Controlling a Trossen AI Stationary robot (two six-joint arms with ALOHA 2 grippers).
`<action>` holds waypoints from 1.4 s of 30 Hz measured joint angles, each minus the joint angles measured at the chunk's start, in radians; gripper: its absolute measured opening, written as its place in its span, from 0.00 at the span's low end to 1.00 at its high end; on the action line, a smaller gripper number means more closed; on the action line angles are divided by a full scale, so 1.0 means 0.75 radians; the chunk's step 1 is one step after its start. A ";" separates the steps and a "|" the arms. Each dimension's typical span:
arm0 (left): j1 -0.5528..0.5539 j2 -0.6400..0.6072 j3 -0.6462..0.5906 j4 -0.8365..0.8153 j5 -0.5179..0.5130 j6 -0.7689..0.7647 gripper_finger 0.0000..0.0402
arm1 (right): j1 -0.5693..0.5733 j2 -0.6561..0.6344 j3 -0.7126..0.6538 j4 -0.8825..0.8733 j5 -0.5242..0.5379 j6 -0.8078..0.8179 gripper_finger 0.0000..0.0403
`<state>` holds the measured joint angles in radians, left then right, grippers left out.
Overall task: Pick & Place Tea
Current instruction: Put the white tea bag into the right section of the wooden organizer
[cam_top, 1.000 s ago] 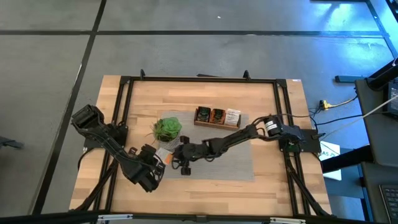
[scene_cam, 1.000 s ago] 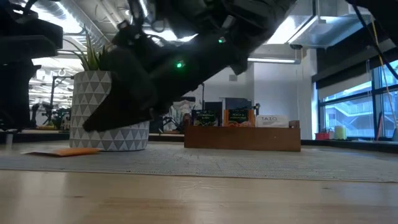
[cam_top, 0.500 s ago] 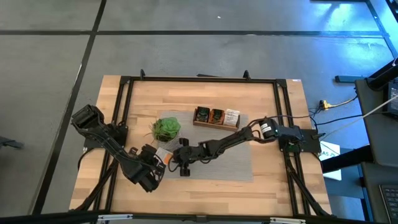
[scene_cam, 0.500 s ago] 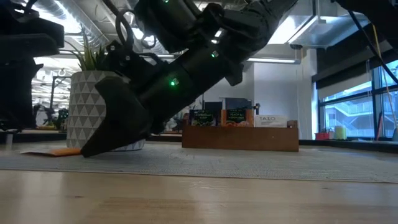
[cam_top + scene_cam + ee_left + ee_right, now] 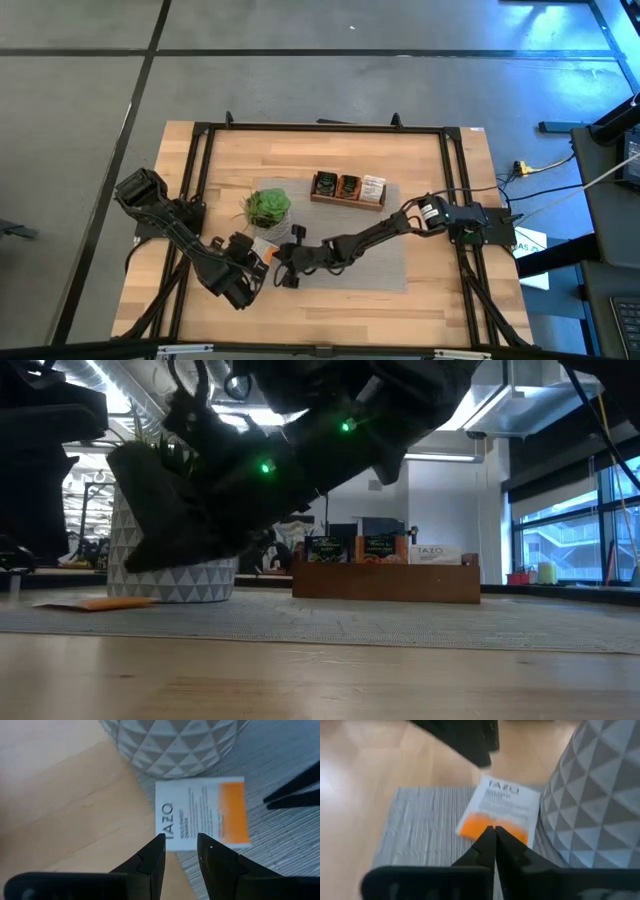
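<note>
One white tea sachet with an orange end [image 5: 263,247] lies flat, partly on the grey mat and partly on the wood, beside the plant's white patterned pot [image 5: 268,208]. It also shows in the left wrist view [image 5: 202,812], the right wrist view [image 5: 502,807] and the low view [image 5: 100,602]. My left gripper [image 5: 181,842] is a little open and empty, its tips at the sachet's white edge. My right gripper [image 5: 493,831] is shut and points at the sachet's orange end from the other side. Other sachets stand in the wooden box [image 5: 348,187].
The potted plant [image 5: 170,510] stands right next to the sachet. The wooden box [image 5: 388,578] stands at the mat's far side. The two grippers [image 5: 252,264] [image 5: 278,262] face each other closely over the sachet. The grey mat [image 5: 380,265] has free room toward the right.
My right gripper has moved toward the table's left and near edge, closer to the sachet and my left gripper, and has closed. The sachet lies where it was.
</note>
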<state>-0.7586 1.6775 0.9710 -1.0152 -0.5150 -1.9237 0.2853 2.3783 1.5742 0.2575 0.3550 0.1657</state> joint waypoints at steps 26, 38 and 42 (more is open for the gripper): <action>0.000 0.000 0.000 0.033 -0.009 0.000 0.27 | -0.037 0.103 0.109 -0.074 -0.057 0.092 0.01; 0.002 -0.006 0.001 0.010 -0.010 0.079 0.27 | -0.038 0.106 0.110 -0.151 -0.081 0.086 0.01; -0.002 -0.055 0.001 -0.143 -0.019 -0.055 0.27 | -0.038 0.107 0.108 -0.151 -0.085 0.085 0.01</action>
<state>-0.7603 1.6360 0.9714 -1.1223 -0.5295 -1.9647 0.2569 2.4584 1.6550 0.1440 0.2913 0.2298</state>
